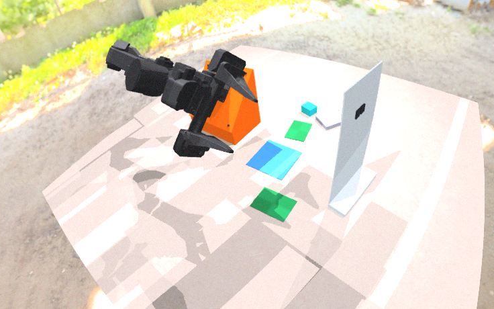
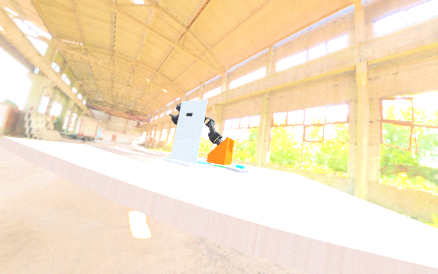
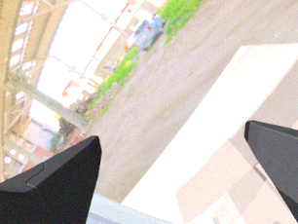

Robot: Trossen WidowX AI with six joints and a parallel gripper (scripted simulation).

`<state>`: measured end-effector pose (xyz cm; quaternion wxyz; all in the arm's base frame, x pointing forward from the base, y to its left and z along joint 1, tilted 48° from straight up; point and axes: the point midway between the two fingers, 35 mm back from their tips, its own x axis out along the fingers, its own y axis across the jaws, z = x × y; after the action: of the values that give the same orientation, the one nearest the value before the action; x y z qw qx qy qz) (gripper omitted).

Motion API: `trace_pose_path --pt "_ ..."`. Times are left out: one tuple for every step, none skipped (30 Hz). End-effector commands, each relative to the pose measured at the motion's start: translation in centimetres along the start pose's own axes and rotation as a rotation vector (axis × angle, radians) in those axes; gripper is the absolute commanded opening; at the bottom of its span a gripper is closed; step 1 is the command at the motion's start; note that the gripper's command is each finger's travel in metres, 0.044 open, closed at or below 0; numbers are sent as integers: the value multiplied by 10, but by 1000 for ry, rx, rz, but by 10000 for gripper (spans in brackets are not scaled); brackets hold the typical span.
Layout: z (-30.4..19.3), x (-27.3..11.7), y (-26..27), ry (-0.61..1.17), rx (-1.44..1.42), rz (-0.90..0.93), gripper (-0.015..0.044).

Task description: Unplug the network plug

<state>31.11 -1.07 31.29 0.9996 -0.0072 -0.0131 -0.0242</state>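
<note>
The upright grey panel (image 1: 350,153) (image 2: 188,136) stands on the table. A small black shape (image 1: 360,111) (image 2: 189,114) marks the socket area high on it; the plug and its tab cannot be made out apart from the socket. A flat blue square (image 1: 274,159) lies on the table between the panel and the arm's base, with one green patch (image 1: 298,130) behind it and another green patch (image 1: 274,204) in front. My gripper (image 1: 245,125) (image 2: 173,111) (image 3: 175,136) is open, with nothing between its fingers. It hangs above the table, away from the panel.
The orange base block (image 1: 239,111) (image 2: 221,156) stands beyond the gripper. A small cyan block (image 1: 309,109) (image 2: 239,167) lies near a low grey slab (image 1: 327,123) (image 2: 243,170) behind the panel's far side. A pale blue-grey edge crosses the bottom of the wrist view.
</note>
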Motion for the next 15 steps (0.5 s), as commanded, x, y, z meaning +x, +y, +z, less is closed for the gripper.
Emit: trace_pose_path --pt "-1 1 0 0 3 1 374" --pt "-3 2 2 2 10 2 347" --pt "-8 5 4 4 23 5 321" --pt "-13 8 6 7 38 9 295" --pt "-18 11 9 10 53 13 269" --pt "-23 14 12 13 68 16 242" --pt "-28 16 15 16 83 20 216" --pt "-34 18 17 19 98 23 190" --pt "-39 20 20 22 112 27 164" --pt "-44 22 23 25 127 30 156" --pt "-50 24 26 28 142 33 156" --pt "-55 25 29 32 157 37 156" --pt "-60 27 32 35 171 40 156" --pt "-66 28 35 38 186 43 156" --pt "-71 29 38 42 200 46 156"
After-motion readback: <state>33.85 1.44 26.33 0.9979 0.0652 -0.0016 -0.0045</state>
